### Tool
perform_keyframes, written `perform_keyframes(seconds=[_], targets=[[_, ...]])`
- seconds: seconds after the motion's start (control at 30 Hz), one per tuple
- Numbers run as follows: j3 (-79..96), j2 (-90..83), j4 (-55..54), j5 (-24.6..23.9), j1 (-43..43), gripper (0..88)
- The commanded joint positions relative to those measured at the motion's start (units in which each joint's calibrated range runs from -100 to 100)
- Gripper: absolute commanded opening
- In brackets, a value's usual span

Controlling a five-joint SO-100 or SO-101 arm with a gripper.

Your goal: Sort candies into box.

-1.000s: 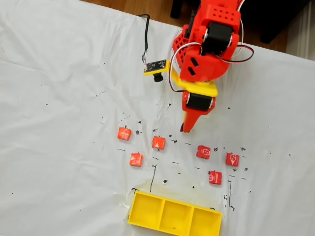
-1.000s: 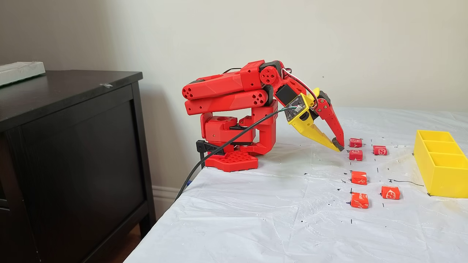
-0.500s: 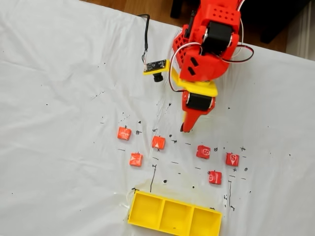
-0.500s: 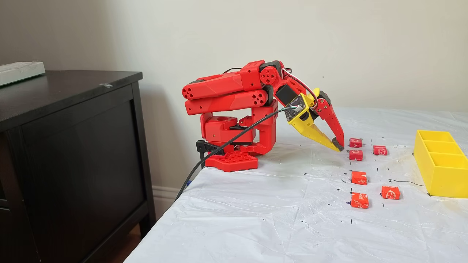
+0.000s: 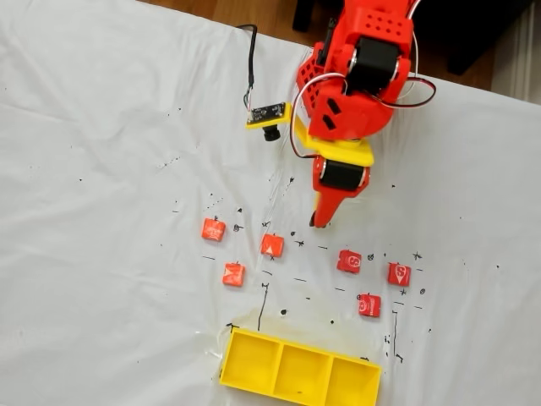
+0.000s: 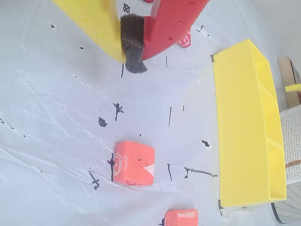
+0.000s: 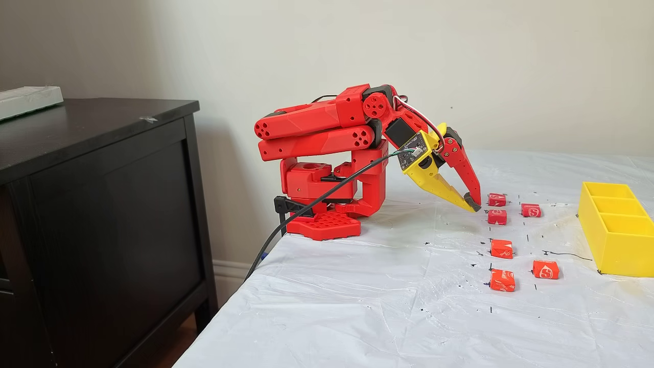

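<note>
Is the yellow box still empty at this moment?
Empty: all three compartments of the box are bare in a fixed view; six candies lie on the sheet.

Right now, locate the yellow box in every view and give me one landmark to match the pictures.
In a fixed view: the box lies at the bottom centre, cut by the lower edge.
In the wrist view: the box is on the right, its long side running top to bottom.
In a fixed view: the box sits at the right edge, cut off.
Shared landmark: the shut gripper; the candies lie between it and the box.
</note>
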Motion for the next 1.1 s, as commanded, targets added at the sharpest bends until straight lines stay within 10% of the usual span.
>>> perform_keyframes(seconds=[0.0, 1.07], targets=[[0.22, 0.51, -0.84, 0.00, 0.39, 0.1], [-3.88, 0.51, 12.02, 4.64, -1.69, 0.6]])
